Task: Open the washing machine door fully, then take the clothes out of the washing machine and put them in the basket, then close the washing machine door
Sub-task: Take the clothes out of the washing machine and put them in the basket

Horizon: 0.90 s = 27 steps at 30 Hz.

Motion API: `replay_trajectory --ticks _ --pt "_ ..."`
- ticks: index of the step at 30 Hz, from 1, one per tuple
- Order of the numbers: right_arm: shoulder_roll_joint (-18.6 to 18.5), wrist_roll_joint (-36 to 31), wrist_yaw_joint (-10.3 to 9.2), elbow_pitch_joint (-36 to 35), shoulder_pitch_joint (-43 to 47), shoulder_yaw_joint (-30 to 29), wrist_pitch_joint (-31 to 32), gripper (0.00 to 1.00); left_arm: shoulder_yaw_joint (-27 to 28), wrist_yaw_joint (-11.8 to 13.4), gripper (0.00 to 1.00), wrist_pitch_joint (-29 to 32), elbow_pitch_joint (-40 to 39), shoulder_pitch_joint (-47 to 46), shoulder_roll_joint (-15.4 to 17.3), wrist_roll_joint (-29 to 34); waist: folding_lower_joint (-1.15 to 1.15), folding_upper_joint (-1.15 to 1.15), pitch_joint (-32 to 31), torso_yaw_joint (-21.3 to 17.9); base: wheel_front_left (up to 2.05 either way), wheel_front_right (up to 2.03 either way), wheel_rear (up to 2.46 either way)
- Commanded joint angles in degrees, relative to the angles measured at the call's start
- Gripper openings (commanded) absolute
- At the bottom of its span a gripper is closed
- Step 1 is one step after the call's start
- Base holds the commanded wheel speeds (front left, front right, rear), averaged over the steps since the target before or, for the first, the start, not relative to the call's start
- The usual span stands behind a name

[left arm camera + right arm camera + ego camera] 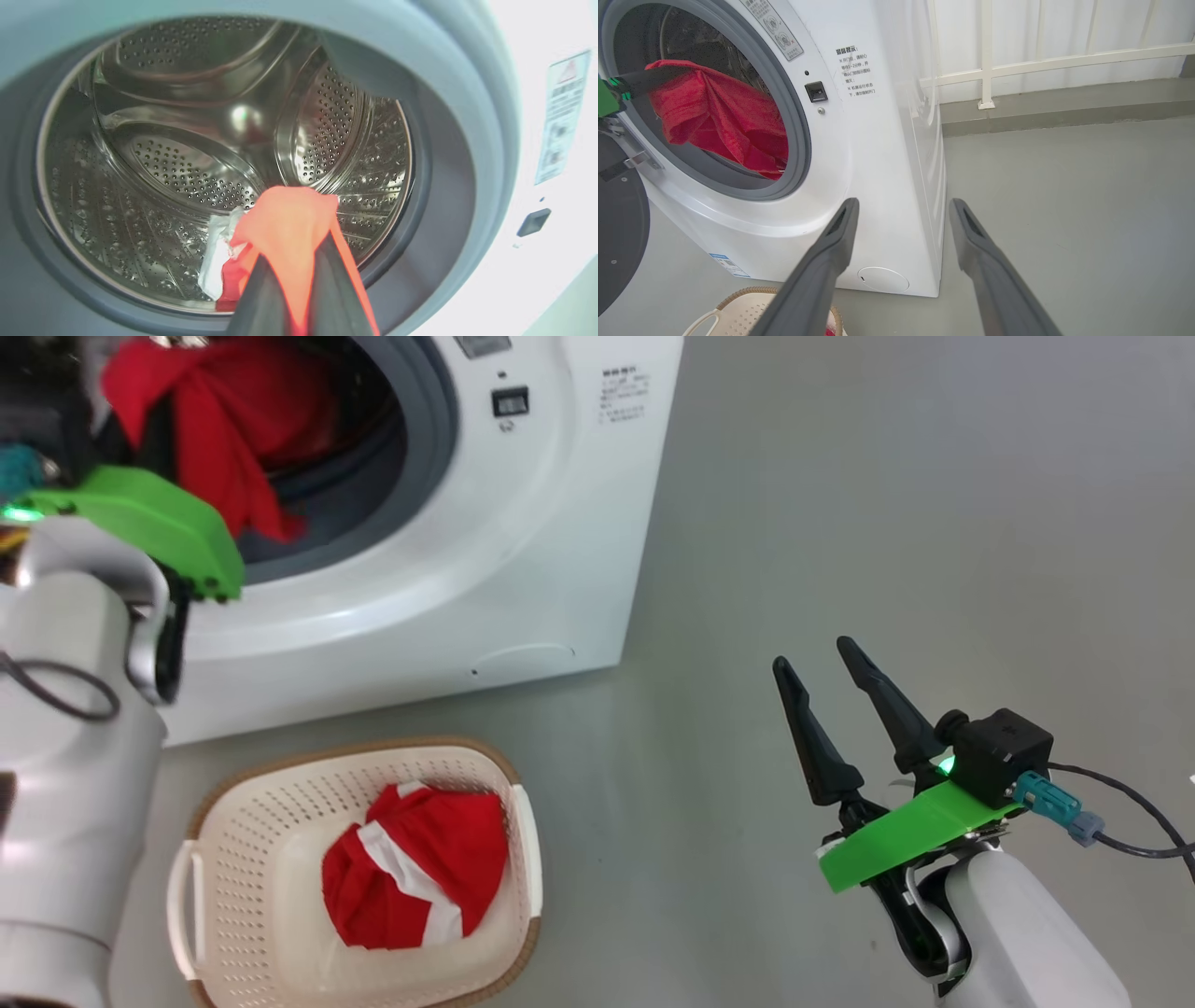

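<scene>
Grips a soft bright red fabric garment (285,219) in the left pincer (294,252), closed tight on a fold of it, right at the mouth of the big white boxy washing machine (523,523). Lets the cloth trail down toward the grey rubber gasket (799,140), with a scrap of white trim beside it. Leaves the steel perforated drum (187,172) behind looking bare, as far as can be seen. Holds the right pincer (812,655) wide open and empty above the grey floor (840,476), well apart from the machine's front corner.

For the drop, calls for a path down from the left pincer and back toward the robot, a little rightward in the head view, to the small cream-white perforated plastic basket with a brown woven-look rim (271,859). Stands on the floor just in front of the machine, between the two arms. Appears to run its long axis from left to right along the machine's front, though cut off at the near side by the picture edge. Judged nearer to the left arm than to the right, and just beside its pale forearm.

Counting:
- two red garments, one in the left pincer and one with a white band (420,868) lying in the basket
- one basket
- one machine
- one large round black-rimmed door (616,224), swung open at the lower left of the right wrist view
- two pincers
</scene>
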Motion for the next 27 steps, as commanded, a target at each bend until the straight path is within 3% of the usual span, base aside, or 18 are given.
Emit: replay_trajectory --ticks 1,12,20,27 --pt "-0.5 0.8 0.37 -1.1 0.8 1.1 -0.4 1.00 1.7 -0.3 0.00 -0.7 -3.2 1.5 2.1 -0.1 0.00 0.00 -4.7 3.0 0.00 0.00 0.00" --pt "-2.1 2.6 0.37 0.5 3.6 2.2 -0.4 1.00 3.9 0.3 0.00 -0.7 -23.1 13.3 0.5 -0.7 0.00 0.00 -11.7 6.3 0.00 0.00 0.00" --pt "-3.2 3.5 0.37 0.5 4.6 2.7 -0.4 1.00 4.0 4.0 0.00 4.2 -42.7 23.1 2.0 -1.5 0.00 0.00 -13.7 7.8 0.00 0.00 0.00" --pt "-3.4 3.9 0.37 0.4 4.7 3.3 -0.4 1.00 4.2 7.2 0.00 7.7 -52.4 35.6 3.2 -3.0 0.00 0.00 -12.8 7.6 0.00 0.00 0.00"
